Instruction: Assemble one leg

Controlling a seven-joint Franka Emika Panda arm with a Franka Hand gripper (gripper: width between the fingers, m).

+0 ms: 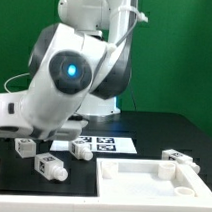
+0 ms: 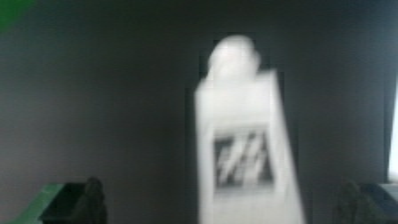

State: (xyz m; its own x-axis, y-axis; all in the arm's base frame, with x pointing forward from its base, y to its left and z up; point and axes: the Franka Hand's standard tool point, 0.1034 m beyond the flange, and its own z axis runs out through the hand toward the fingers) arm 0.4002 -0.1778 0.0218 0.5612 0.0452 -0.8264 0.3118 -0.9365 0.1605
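Large flat white rimmed panel (image 1: 141, 184) occupying front of black tabletop (image 1: 163, 132) on exterior view's right; small white stubby tagged peg lying by its far right corner. Open strip running behind them. More white pegs (image 1: 51, 169) lying near marker board (image 1: 94, 146). Wrist view: blurred white tagged peg (image 2: 240, 140) blocking close foreground.

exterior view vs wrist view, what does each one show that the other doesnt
Only the exterior view: the arm, the marker board, the rimmed white panel and several loose legs, such as one near the panel.

Only the wrist view: a blurred close-up of one leg with its tag mark, and two dark gripper fingertips, one off to each side, not touching it.

Both: the black table and a bit of green backdrop. I cannot tell which of the exterior view's legs is the close-up one.
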